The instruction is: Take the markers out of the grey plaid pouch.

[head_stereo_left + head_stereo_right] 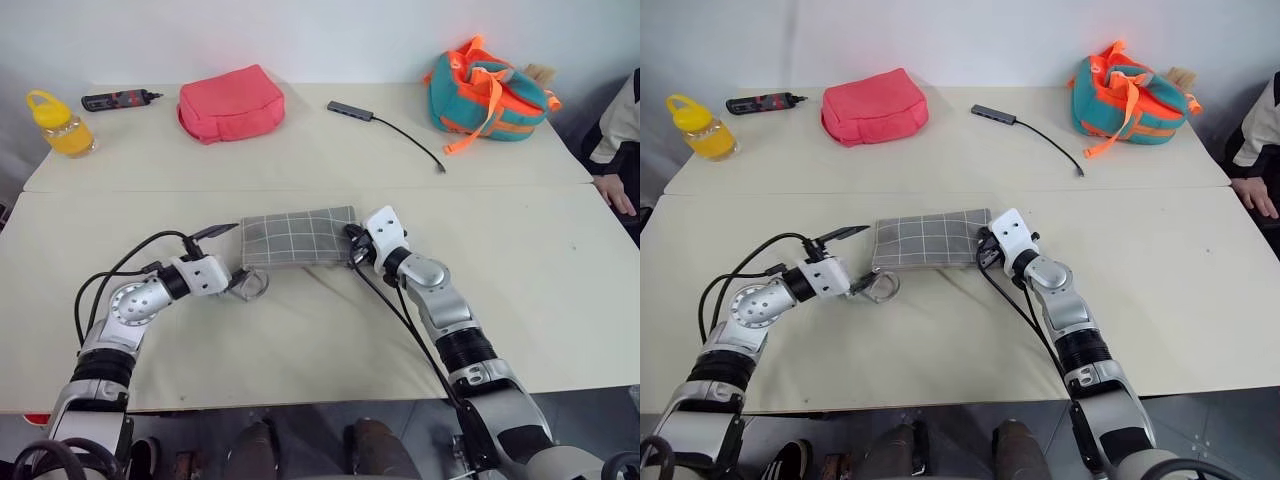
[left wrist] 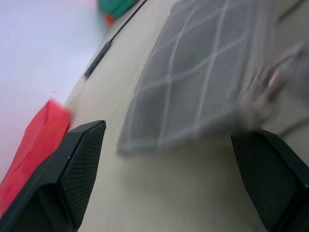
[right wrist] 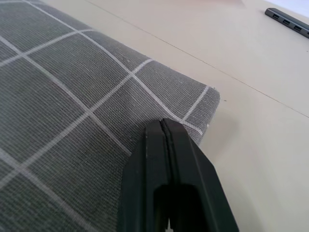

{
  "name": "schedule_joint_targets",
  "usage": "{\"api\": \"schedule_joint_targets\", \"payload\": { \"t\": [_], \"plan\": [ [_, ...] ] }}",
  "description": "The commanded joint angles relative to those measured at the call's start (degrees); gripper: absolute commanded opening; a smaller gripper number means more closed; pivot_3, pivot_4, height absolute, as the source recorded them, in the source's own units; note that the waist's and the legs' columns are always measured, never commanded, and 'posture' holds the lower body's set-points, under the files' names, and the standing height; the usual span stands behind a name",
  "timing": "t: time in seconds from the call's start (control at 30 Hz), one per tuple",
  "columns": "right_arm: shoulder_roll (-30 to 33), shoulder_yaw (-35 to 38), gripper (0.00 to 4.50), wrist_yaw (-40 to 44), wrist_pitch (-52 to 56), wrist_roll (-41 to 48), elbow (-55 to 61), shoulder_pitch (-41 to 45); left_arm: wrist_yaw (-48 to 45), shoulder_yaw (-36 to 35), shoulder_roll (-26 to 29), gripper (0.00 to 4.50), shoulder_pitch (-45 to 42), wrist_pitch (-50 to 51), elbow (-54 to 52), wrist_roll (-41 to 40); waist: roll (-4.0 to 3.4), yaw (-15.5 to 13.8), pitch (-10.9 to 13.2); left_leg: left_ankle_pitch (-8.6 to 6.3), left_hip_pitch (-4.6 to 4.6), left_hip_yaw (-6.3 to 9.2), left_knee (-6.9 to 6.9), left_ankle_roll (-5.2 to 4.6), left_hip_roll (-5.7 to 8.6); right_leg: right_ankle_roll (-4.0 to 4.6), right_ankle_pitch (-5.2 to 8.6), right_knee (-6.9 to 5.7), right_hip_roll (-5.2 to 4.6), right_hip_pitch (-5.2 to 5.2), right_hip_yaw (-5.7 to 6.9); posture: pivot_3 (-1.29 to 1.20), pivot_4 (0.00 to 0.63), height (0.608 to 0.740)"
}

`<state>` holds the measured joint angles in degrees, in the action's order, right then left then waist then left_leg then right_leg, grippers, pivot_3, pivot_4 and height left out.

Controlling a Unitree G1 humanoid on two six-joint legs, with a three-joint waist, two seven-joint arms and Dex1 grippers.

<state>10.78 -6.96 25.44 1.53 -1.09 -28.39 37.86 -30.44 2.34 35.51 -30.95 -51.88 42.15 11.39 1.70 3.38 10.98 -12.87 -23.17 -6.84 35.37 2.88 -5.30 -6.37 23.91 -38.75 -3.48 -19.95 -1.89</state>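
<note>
Right gripper (image 3: 163, 126) — fingers pressed together — rests at the grey plaid pouch (image 1: 298, 236) on the tabletop (image 1: 300, 330); left gripper (image 2: 166, 159) faces its other end, fingers spread wide.

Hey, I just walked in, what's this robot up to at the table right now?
It is working on the grey plaid pouch, which lies flat near the middle of the table. The right gripper is shut at the pouch's right end, apparently pinching the fabric. The left gripper is open at the pouch's left end, beside its wrist loop. No markers are out yet.
</note>
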Motion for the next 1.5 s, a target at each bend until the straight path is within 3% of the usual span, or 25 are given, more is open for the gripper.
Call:
{"api": "schedule_joint_targets", "payload": {
  "t": [0.03,0.1,0.57,0.87,0.97,1.17,1.37,1.5],
  "plan": [
    [-0.1,-0.2,0.04,0.2,1.0,-0.1,1.6,-1.4,-3.7,3.3,-1.0,4.31,-1.1,-2.2,2.8,-1.1,0.00,0.0,0.0,0.00,0.00,-0.01,0.03,0.00,0.00,0.00,0.00,-0.02,0.00,0.00,-0.01,0.00,0.150,0.740],
    [-0.2,-0.3,0.04,0.1,1.2,-0.1,2.2,-1.9,-4.1,3.6,-1.2,4.31,-1.8,-2.1,4.2,-1.5,0.00,-0.1,0.0,0.00,0.00,-0.01,0.06,0.00,0.00,0.00,0.00,-0.02,0.01,0.01,-0.01,0.00,0.150,0.740],
    [0.3,0.0,0.00,0.4,2.3,-0.1,4.3,-2.7,-4.2,4.1,-1.0,0.03,0.6,-2.2,2.4,-3.8,-0.01,0.0,0.0,-0.01,0.02,-0.02,0.15,-0.01,0.01,0.00,0.00,-0.08,0.04,0.02,-0.06,0.00,0.150,0.740],
    [1.8,1.4,0.00,5.5,4.9,4.1,10.0,-2.0,-4.0,3.4,-2.4,0.01,2.8,3.9,-6.1,-7.0,-0.01,-0.1,0.0,-0.03,0.00,-0.03,0.16,-0.01,-0.03,0.00,0.00,-0.09,0.04,0.01,-0.08,0.00,0.150,0.740],
    [2.3,2.6,0.62,11.5,12.7,11.5,18.9,-2.5,-2.3,3.1,-3.8,0.00,4.1,8.4,-10.7,-6.4,-0.01,-0.2,0.0,-0.04,-0.03,-0.02,0.16,-0.02,-0.04,0.00,0.00,-0.09,0.04,-0.01,-0.08,0.00,0.150,0.740],
    [10.0,-1.9,2.65,24.4,35.7,26.3,41.6,-7.8,1.5,3.4,-6.6,0.00,6.2,17.3,-18.2,-3.0,0.00,-1.2,0.0,-0.13,-0.11,0.03,0.20,-0.08,-0.04,-0.03,-0.01,-0.02,0.03,-0.01,-0.06,0.00,0.150,0.740],
    [10.2,-3.9,2.65,22.3,40.1,28.0,44.5,-11.3,2.7,4.2,-7.8,0.00,6.4,21.2,-21.9,-1.3,0.00,-1.7,0.0,-0.31,-0.10,-0.04,0.47,-0.14,0.04,-0.02,-0.01,0.19,0.19,0.14,-0.14,0.00,0.150,0.740],
    [4.4,-5.3,2.65,14.3,36.8,22.6,37.2,-12.8,2.0,5.8,-7.3,0.00,6.4,20.9,-24.1,0.8,0.04,-1.7,0.0,-0.39,-0.09,-0.04,0.60,-0.12,0.02,-0.02,-0.01,0.23,0.25,0.22,-0.15,0.00,0.150,0.740]
  ]
}}
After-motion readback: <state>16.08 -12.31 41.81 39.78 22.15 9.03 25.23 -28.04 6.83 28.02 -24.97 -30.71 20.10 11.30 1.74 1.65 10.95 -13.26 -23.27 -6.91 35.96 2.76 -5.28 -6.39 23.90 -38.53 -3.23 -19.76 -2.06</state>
